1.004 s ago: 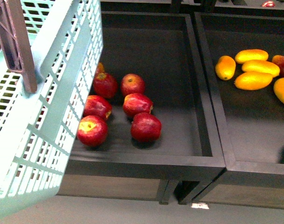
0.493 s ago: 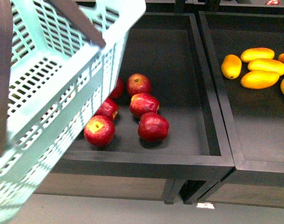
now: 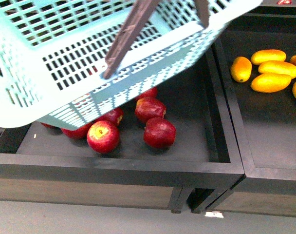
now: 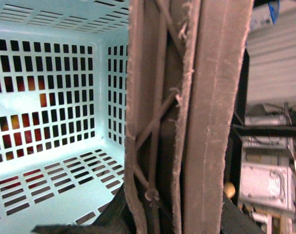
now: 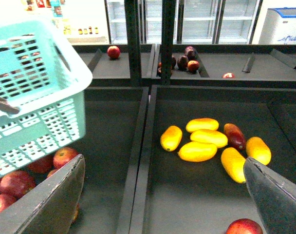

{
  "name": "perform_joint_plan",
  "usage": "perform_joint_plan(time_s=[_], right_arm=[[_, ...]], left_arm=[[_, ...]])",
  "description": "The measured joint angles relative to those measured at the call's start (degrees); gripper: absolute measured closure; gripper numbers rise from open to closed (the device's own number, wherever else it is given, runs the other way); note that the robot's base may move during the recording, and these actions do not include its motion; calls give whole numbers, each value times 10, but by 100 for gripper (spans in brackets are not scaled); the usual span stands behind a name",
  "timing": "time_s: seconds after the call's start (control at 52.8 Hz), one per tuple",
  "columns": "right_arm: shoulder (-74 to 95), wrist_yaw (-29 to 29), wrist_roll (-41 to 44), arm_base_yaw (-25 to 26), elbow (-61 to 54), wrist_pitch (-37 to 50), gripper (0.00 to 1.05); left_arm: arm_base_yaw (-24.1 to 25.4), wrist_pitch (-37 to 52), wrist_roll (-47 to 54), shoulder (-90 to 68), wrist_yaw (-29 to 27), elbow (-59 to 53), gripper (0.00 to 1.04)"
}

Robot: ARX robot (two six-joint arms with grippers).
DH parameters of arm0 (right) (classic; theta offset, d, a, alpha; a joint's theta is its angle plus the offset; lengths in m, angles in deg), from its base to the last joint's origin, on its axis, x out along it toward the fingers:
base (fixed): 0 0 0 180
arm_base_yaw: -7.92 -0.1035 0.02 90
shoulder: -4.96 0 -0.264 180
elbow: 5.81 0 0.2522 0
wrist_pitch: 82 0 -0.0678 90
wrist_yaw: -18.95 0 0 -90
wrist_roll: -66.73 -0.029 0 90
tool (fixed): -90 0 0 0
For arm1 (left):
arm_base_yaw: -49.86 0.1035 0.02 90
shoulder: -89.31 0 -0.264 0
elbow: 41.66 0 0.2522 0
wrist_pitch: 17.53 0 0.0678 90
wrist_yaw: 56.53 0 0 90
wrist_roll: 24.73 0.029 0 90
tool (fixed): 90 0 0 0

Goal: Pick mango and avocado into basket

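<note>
Hanging tilted over red apples [image 3: 159,132]: basket [image 3: 65,44]. Left gripper [image 4: 162,224] at brown handles [image 4: 206,122], grip unreadable. Right gripper [image 5: 162,204] spread wide, empty, facing mangoes [image 5: 201,146].

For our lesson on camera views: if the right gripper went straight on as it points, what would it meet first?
Probably the mangoes on the bin floor; the open right gripper aims toward them with nothing between, though depth is unclear.

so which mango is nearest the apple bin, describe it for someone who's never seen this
Find the right bin, beside the one holding red apples. Yellow mangoes cluster toward its back; the mango wanted is the leftmost, closest to the divider. It is stubbier and more orange than its neighbours, and lies pointing away while they lie crosswise.
</note>
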Motion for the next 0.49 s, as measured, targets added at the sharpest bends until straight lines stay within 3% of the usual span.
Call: perform_joint_plan(time_s=[0.19,0.493], right_arm=[[0,0,0,0,0,0,9],[0,0,0,0,0,0,9]], left_arm=[[-62,-32,21,-25,58,38,89],[-82,-38,50,-25,63,38,89]])
